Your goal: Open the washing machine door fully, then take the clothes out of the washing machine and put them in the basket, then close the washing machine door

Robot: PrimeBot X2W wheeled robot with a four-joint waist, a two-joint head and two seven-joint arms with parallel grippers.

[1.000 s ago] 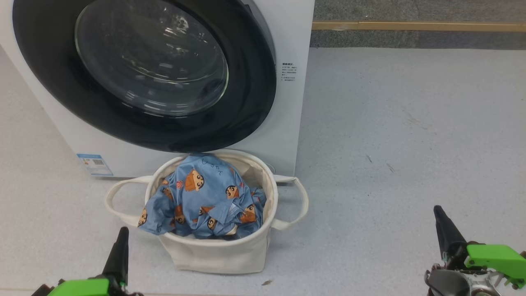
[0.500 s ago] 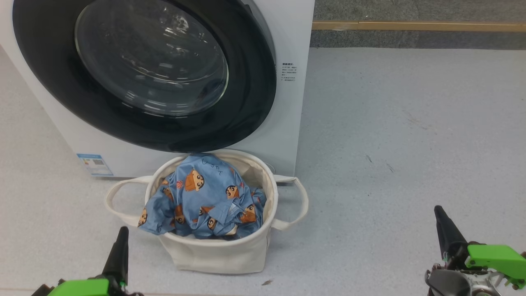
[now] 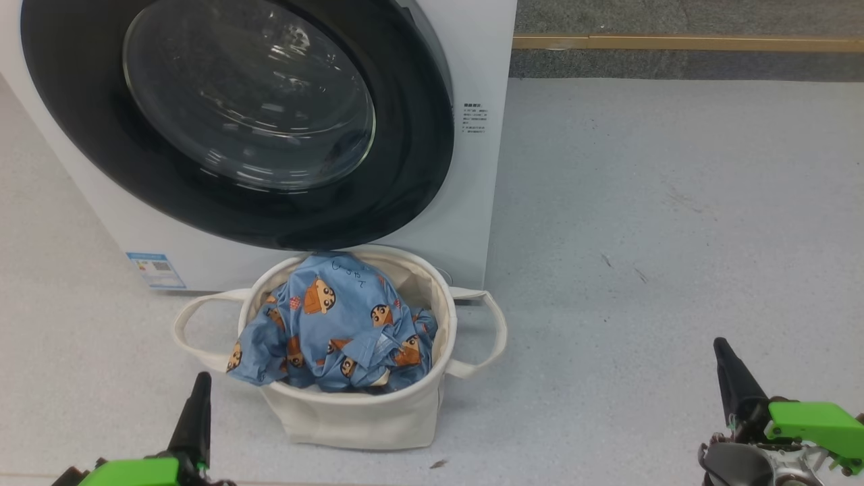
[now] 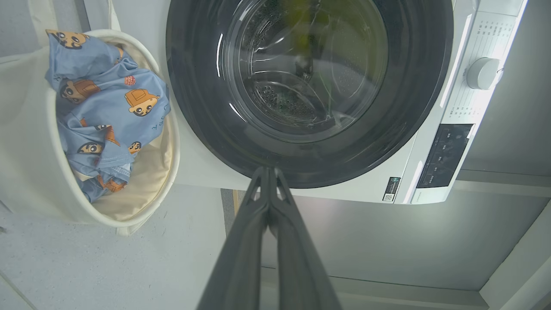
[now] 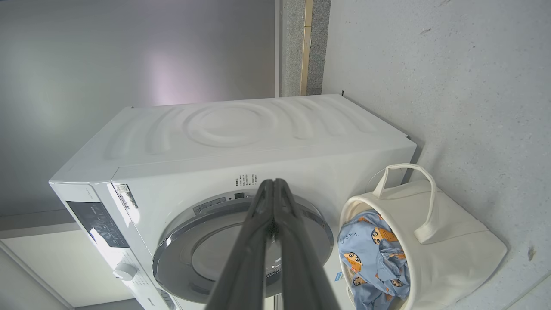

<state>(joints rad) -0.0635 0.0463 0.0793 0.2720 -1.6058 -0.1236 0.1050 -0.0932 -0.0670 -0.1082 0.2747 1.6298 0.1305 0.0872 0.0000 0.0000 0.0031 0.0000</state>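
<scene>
You see the large round washing machine door (image 3: pixel 250 101), a glossy black rim around a bulging clear glass bowl, lying shut and flat against the front of the white front-loading washing machine (image 3: pixel 482 202). Through the glass, the left wrist view shows the perforated steel drum (image 4: pixel 280 94). A small blue label (image 3: pixel 155 270) sits at the machine's lower left corner.

The round cream canvas basket (image 3: pixel 358 418) stands on the pale grey speckled floor (image 3: pixel 641 236), just on the near side of the machine and below the door, with a loop handle out to each side. The soft light-blue clothes (image 3: pixel 337 324), printed with small orange-and-brown cartoon faces, are heaped inside it, and one fold hangs over the near-left rim.

Your left gripper (image 4: pixel 267 172) is at the near left, apart from the basket. Its long dark fingers are clenched tip to tip with nothing between them. Your right gripper (image 5: pixel 273 183) is at the near right, well apart from the basket, and its fingers are likewise pressed together and hold nothing.
</scene>
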